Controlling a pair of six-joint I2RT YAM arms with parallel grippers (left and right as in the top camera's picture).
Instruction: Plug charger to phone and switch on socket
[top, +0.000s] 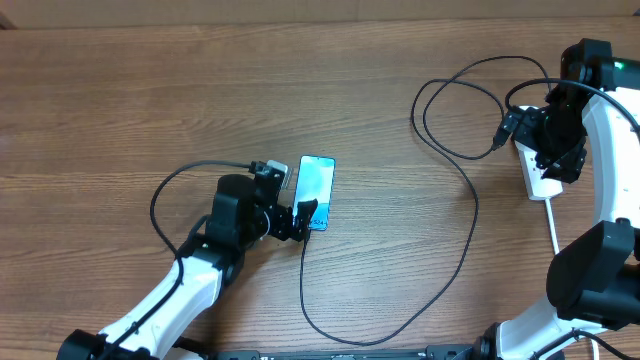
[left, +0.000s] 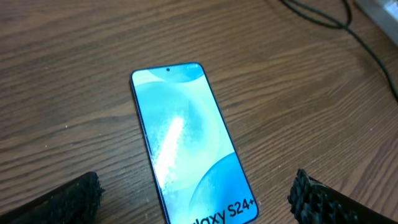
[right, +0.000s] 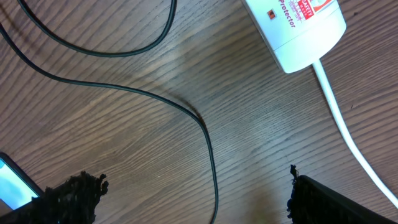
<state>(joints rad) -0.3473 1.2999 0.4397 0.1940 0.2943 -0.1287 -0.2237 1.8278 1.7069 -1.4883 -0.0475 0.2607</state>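
Bench: brown wood grain, fills the view.
Socket: white rounded end, upper right; red label, lettering "Protector".
Cord: thick, white, runs from the socket's end to the right edge.
Charger: thin black cable; two strands curve at upper left, one drops to the bottom edge.
Phone: cyan corner, lower left edge.
Right gripper: black fingertips at both lower corners, far apart.

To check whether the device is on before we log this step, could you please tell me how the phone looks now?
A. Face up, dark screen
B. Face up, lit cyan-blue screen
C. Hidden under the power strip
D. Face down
B: the left wrist view shows the phone lying face up, its screen glowing cyan-blue with black lettering near the lower end.
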